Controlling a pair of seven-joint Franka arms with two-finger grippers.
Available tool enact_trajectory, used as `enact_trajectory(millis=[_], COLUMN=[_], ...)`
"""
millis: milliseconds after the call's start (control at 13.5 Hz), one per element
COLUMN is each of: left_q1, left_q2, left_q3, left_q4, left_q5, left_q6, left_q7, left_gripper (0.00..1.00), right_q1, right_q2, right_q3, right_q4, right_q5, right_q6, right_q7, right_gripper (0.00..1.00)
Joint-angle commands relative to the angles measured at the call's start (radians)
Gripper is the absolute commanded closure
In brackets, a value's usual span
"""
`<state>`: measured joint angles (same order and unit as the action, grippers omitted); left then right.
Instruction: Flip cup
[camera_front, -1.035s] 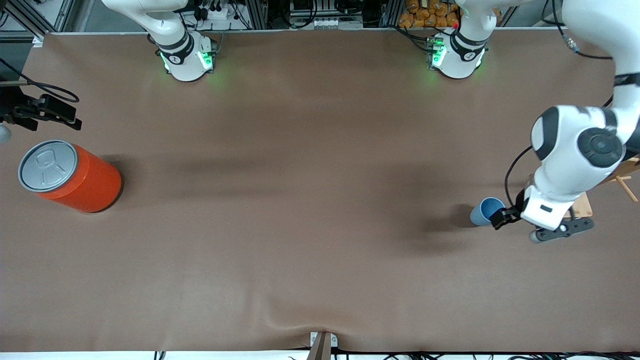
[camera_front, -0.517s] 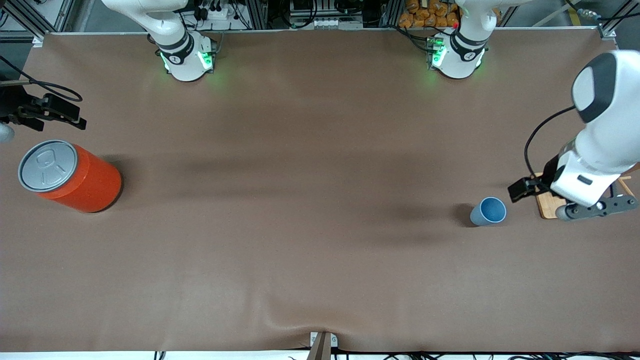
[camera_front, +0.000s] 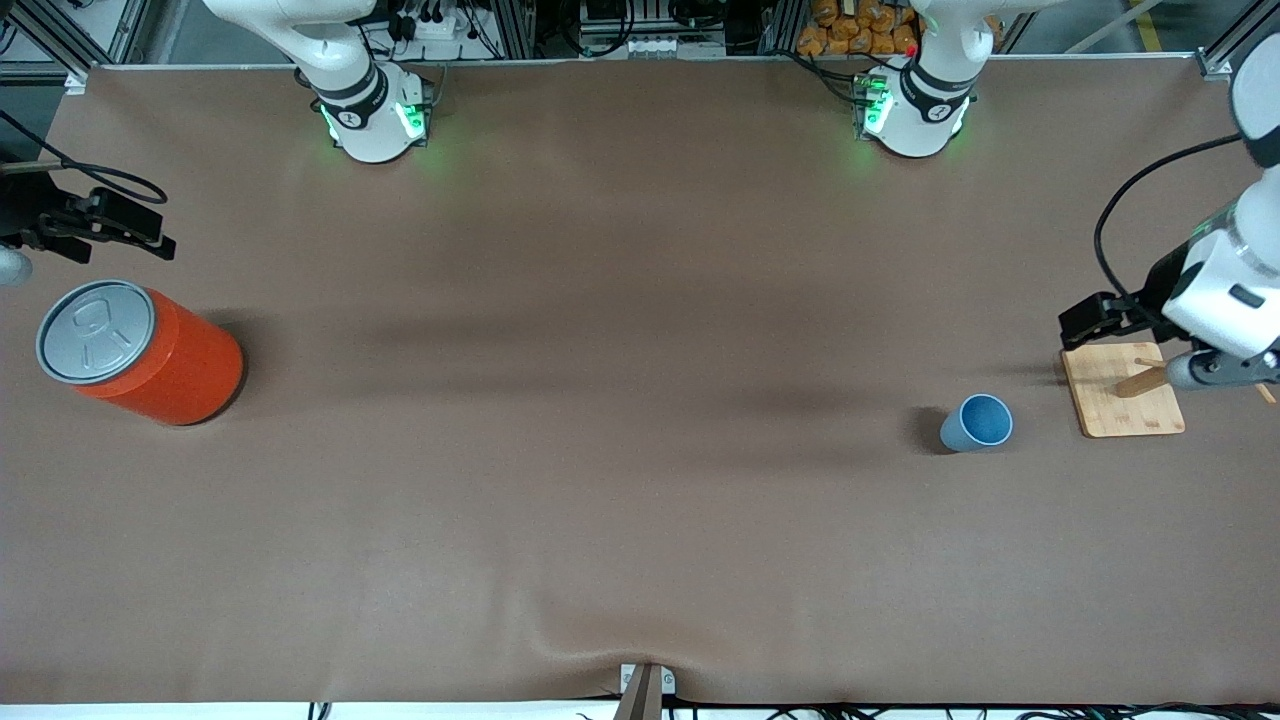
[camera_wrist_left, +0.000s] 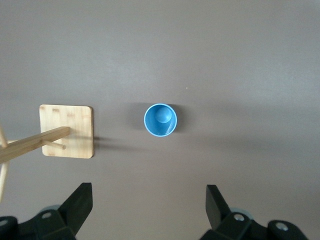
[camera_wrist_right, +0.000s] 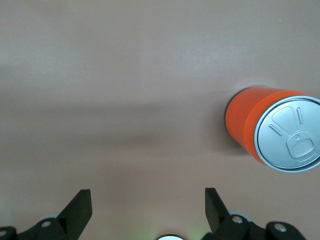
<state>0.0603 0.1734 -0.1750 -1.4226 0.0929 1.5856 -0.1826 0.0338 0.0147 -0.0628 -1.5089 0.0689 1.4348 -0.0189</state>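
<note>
The cup (camera_front: 978, 423) is a small blue-grey tumbler standing upright on the brown table toward the left arm's end, mouth up, with a brighter blue inside. The left wrist view looks straight down into the cup (camera_wrist_left: 160, 120). My left gripper (camera_wrist_left: 149, 200) hangs high near the cup, open, with nothing between its fingers. My right gripper (camera_wrist_right: 147, 200) waits open and empty over the table at the right arm's end, next to the orange can.
A wooden stand (camera_front: 1122, 388), a square board with a slanted peg, sits beside the cup toward the left arm's end. A large orange can (camera_front: 140, 350) with a grey pull-tab lid stands at the right arm's end.
My left arm has drawn away from the cup and risen, going mostly straight up. The cup stays upright in place. The right arm has hardly moved.
</note>
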Motion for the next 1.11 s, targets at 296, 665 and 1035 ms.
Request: enact_trajectory(millis=[296,665,1035], left_q1=[0.03,0.03,0.03], left_q2=[-0.089,-0.109,-0.155], left_q3=[-0.004,-0.011,-0.011], left_q4=[-0.03,-0.045,-0.093], left_q5=[-0.031,-0.032,-0.032], left_q6=[-0.095,-0.095,-0.09], left_q7=[0.04,0.041,0.058], left_gripper=[0.0,0.0,0.0], right_q1=[-0.008,-0.008,0.003], right_q2=[0.004,0.004,0.007], right_q3=[0.006,0.008,0.008], right_q4=[0.006,0.006,0.006], right_q5=[0.014,0.014,0.012], right_q6=[0.001,0.003,0.001], right_q7=[-0.003,-0.003,-0.003], right_gripper=[0.0,0.0,0.0])
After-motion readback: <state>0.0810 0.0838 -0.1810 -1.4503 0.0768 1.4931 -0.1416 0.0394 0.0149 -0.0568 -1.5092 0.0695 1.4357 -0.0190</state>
